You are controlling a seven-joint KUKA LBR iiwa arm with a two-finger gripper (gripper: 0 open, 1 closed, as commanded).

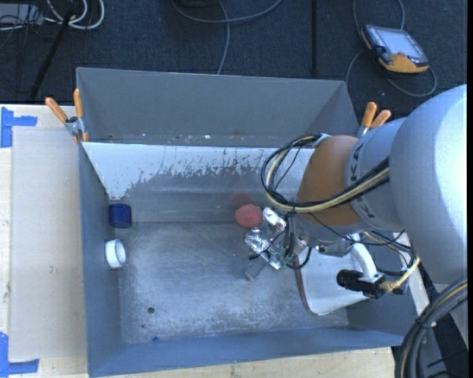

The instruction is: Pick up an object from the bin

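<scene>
My gripper [257, 260] hangs low over the middle of the bin floor, slightly right of centre. A round red-pink thing [247, 214] lies just behind it, by the foot of the back wall, a short way from the gripper. I see nothing held by the gripper. A white flat sheet-like thing [325, 288] lies on the floor to the gripper's right, partly covered by the arm.
A small blue cube [120, 215] sits at the left wall, with a white ring-shaped cap [114, 252] just in front of it. A tiny dark speck [151, 311] lies front left. The arm, its orange cover and its cables crowd the bin's right side.
</scene>
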